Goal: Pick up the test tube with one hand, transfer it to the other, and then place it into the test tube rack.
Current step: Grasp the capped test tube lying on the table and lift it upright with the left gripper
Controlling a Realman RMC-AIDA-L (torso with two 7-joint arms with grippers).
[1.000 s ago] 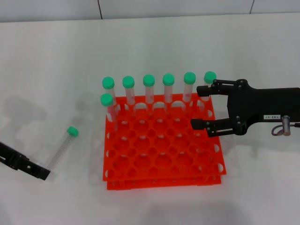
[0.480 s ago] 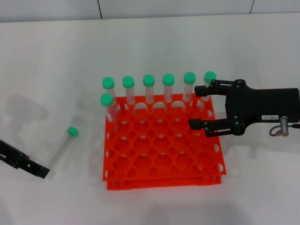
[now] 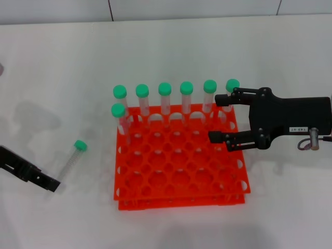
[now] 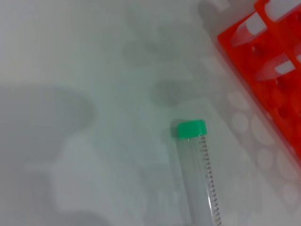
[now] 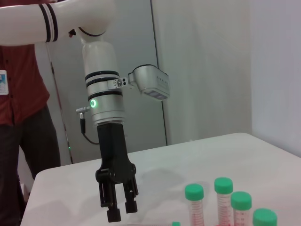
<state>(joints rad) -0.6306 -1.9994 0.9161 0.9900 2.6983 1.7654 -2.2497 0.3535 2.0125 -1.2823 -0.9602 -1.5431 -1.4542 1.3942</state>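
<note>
The test tube (image 3: 71,161) lies flat on the white bench (image 3: 171,52), toward its left edge, green cap pointing away from the robot, a printed scale running along its clear wall in the left wrist view (image 4: 200,179). Bare bench separates it from the test tube rack (image 3: 179,166), which sits near the middle of the bench. Seven other green-capped tubes (image 3: 165,98) stand upright in the rack: six along its far edge, one just in front of the far-left tube; the remaining holes are unfilled. The left gripper (image 3: 44,181), black and unlabelled, is low near the bench's left edge, close to the tube's bottom end but apart from it; in the right wrist view (image 5: 120,212) its fingers hang slightly parted and hold nothing. The right gripper (image 3: 220,118) hovers over the rack's far-right corner, jaws spread wide and empty, with a small white label (image 3: 299,129) whose print is too small to read.
</note>
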